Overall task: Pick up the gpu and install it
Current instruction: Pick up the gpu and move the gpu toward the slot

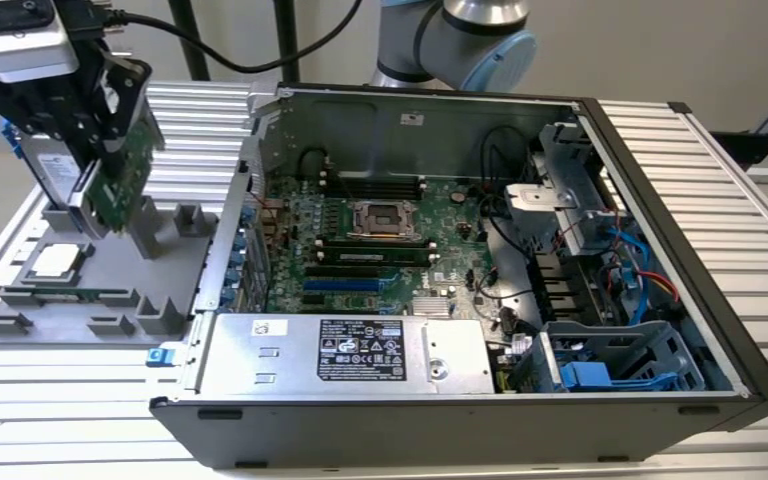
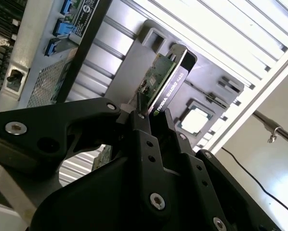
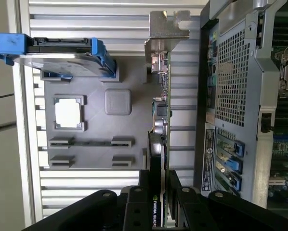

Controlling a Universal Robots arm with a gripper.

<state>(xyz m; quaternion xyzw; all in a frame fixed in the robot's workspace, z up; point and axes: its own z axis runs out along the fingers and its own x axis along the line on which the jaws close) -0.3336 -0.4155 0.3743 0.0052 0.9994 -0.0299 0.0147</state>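
One gripper [image 1: 101, 150] hangs in the upper left of the exterior view, its jaws clenched on the top edge of the gpu [image 1: 125, 185]. The card stands upright and edge-on, green face toward the exterior view's right. Its lower edge hangs in the air above the posts of the grey tray [image 1: 37, 315], clear of them. In the first wrist view the gpu [image 3: 161, 120] runs as a thin strip between the tray [image 3: 96, 154] and the perforated rear wall of the case [image 3: 230, 72]. It is near that wall but apart from it, with its silver bracket [image 3: 168, 26] at the far end. A drive [image 3: 62, 50] with blue rails and a square chip [image 3: 68, 113] rest on the tray, well clear of the card. In the exterior view the case [image 1: 711, 260] lies lidless at centre and right, with open room above its board [image 1: 357, 250]. Bare slatted table [image 1: 64, 410] shows along the lower left edge.
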